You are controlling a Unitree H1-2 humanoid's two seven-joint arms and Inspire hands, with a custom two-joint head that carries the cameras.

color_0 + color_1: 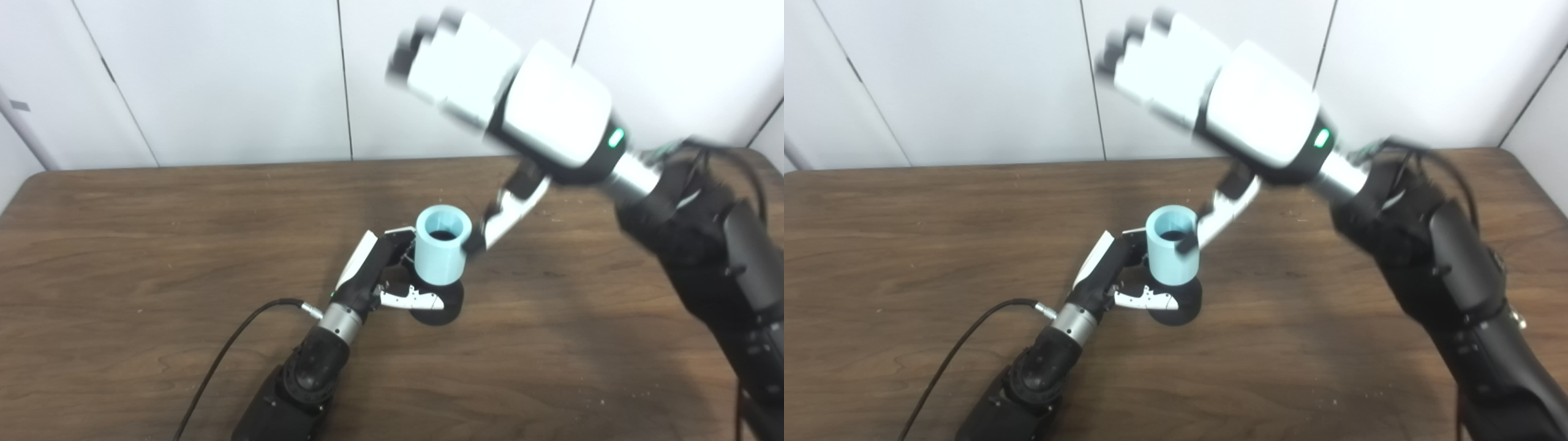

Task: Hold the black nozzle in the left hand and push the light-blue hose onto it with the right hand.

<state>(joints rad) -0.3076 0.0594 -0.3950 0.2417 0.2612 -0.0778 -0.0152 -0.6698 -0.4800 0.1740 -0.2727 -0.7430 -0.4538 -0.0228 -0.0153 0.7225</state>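
Observation:
The light-blue hose [441,257] stands upright as a short open tube, seated on top of the black nozzle [444,306] in the middle of the table. My left hand [380,269] comes in from below left and is shut on the black nozzle, its thumb across the nozzle's front and its fingers behind the hose's base. My right hand [520,104] is raised above and to the right of the hose, blurred, with its fingers stretched out and apart. Only its thumb [508,211] reaches down, its tip at the hose's upper right rim.
The brown wooden table [153,245] spreads out on both sides of the hands. A black cable [233,349] runs from my left wrist toward the front edge. White wall panels [214,79] stand behind the table's far edge.

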